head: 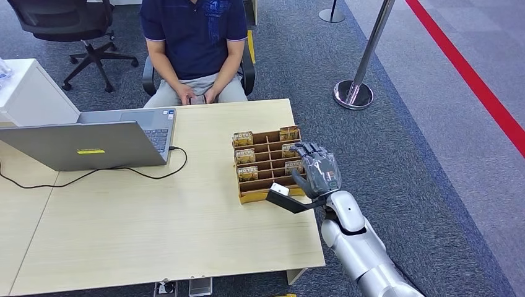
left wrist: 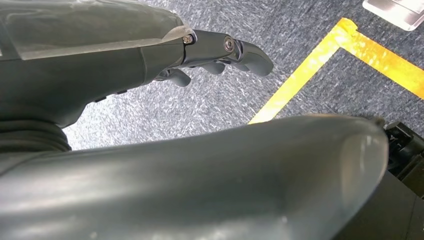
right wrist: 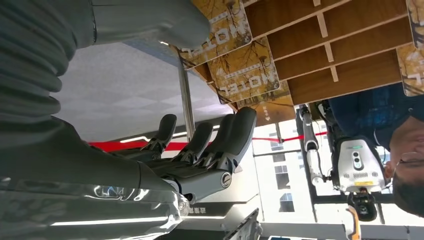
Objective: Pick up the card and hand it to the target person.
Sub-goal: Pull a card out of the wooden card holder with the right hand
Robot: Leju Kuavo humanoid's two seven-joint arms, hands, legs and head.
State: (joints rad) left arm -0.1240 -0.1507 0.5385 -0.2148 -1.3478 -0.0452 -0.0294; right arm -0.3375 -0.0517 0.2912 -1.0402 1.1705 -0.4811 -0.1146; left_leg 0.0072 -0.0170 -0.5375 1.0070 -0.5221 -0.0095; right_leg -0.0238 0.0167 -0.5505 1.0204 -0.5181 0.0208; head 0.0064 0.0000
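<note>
Head view: right hand [head: 317, 168] hovers at the wooden rack's [head: 269, 185] outer edge, fingers apart, holding nothing.
Progress: judged early; card [head: 293, 166] not yet grasped, handover to the seated person [head: 193, 43] remains.
Rack contents: several "MOTEL" cards upright in slots; card nearest the hand.
Left hand [left wrist: 215, 55]: hanging empty, fingers loosely curled.
</note>
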